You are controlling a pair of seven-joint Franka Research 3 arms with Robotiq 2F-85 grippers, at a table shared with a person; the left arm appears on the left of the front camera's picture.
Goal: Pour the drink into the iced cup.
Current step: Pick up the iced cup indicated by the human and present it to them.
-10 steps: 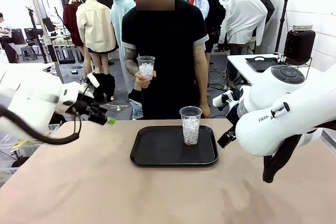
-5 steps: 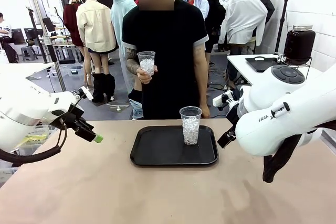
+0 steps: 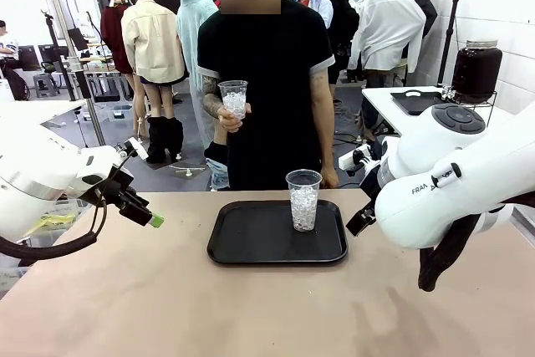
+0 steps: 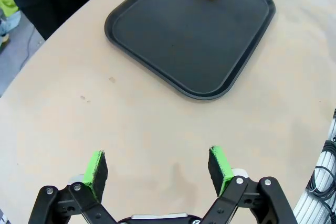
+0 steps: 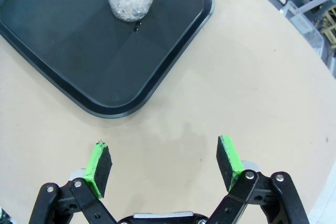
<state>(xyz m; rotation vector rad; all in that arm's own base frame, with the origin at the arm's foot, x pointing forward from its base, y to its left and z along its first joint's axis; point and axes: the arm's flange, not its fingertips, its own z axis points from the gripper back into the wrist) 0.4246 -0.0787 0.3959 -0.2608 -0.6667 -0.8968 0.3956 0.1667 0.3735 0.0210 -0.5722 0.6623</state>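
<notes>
Hovering empty with jaws spread, the left gripper (image 4: 157,169) and right gripper (image 5: 165,166) flank the black tray (image 3: 242,244), leaving the iced cup (image 3: 303,200) near its far right corner clear for pouring, while the person's hand (image 3: 226,119) grips a second cup (image 3: 233,99) beyond the table (image 3: 125,307).

Left arm (image 3: 42,181) held at its own side, wrist angled down and inward. Left gripper (image 4: 157,165): jaws spread wide, empty. Right arm (image 3: 451,173) folded at its side. Right gripper (image 5: 164,162): jaws likewise wide, empty.

Robot lab: white arms (image 3: 451,181), side workbench (image 3: 380,99).
</notes>
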